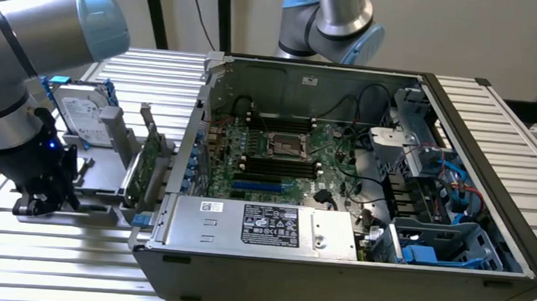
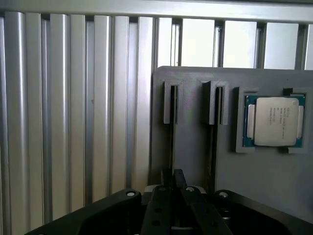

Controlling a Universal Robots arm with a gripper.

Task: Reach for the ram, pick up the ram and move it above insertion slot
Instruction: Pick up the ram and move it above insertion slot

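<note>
Hanging low at the exterior view's left, the gripper (image 1: 40, 205) sits over the near end of a grey holder block (image 1: 99, 184). The block rests on the ribbed aluminium table (image 1: 28, 262), just beside the open computer case (image 1: 335, 279). The claw is together, but whether it is clamped on anything cannot be told.

From the wrist, the gripper is lined up with one of two narrow slots (image 2: 172, 105) cut into the block. A thin dark line (image 2: 172, 142) runs along that slot right up to the gripper. It may be the edge of the ram, but that cannot be told for sure, and the ram cannot be picked out anywhere else. Beyond the second slot, a processor chip (image 2: 274, 120) lies flat in its own pocket in the block.

A silver hard drive (image 1: 78, 115) stands upright at the far end of the block. A green expansion card (image 1: 143, 165) stands on edge on the side towards the case. Inside the case lies the motherboard (image 1: 328, 143), with black memory slots (image 1: 281, 168) across its middle, well apart from the gripper. A power supply (image 1: 256, 225) fills the near side. A second arm (image 1: 333, 24) stands behind the case.
</note>
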